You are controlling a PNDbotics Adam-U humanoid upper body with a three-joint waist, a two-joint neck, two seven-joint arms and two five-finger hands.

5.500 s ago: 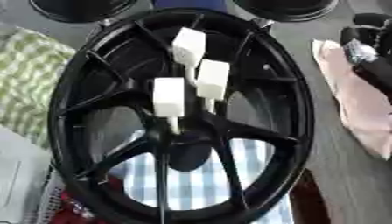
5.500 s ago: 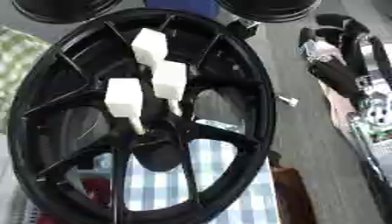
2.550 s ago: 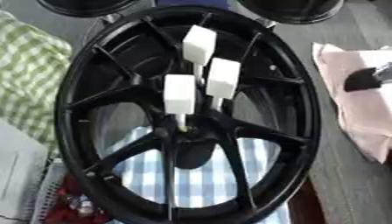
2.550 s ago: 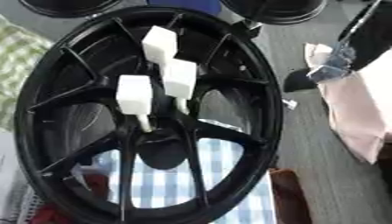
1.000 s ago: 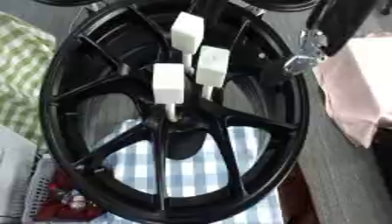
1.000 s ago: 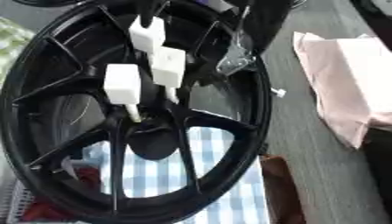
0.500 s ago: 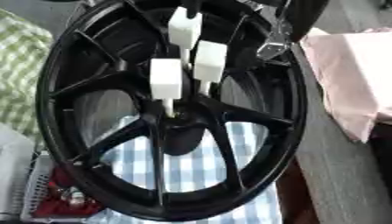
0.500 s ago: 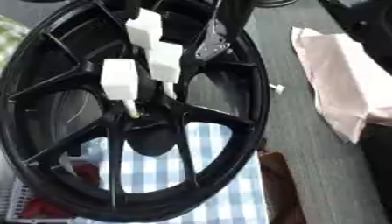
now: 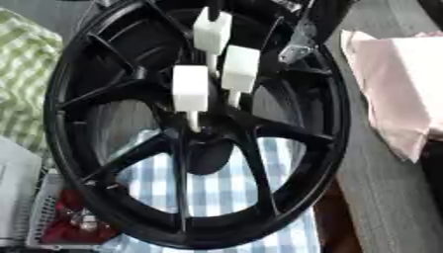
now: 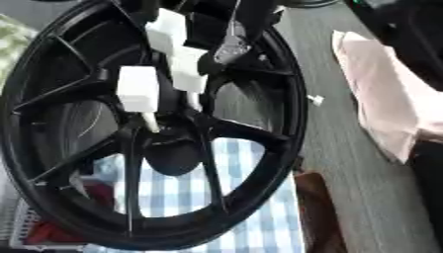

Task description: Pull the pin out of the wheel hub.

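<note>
A large black wheel hub [image 9: 339, 123] lies flat and fills most of both views. Three pins with white block heads stand near its centre: one at the lower left [image 9: 190, 89], one to its right [image 9: 241, 69], and one further back [image 9: 212, 29]. My right hand [image 10: 232, 47], black with a silver part, comes in from the upper right. It hangs over the hub's far right spokes, just right of the two rear pins. A black finger touches the head of the rearmost pin. My left hand is out of view.
A pink cloth [image 9: 398, 84] lies right of the hub. A green checked cloth [image 9: 22, 74] is on the left and a blue checked cloth [image 9: 216, 192] shows through the spokes. A basket with red items [image 9: 65, 222] sits at the lower left, a brown object [image 10: 316, 207] at the lower right.
My right hand has moved left from over the pink cloth to above the hub's upper right rim, close to the pins. The three pins stay in place.
</note>
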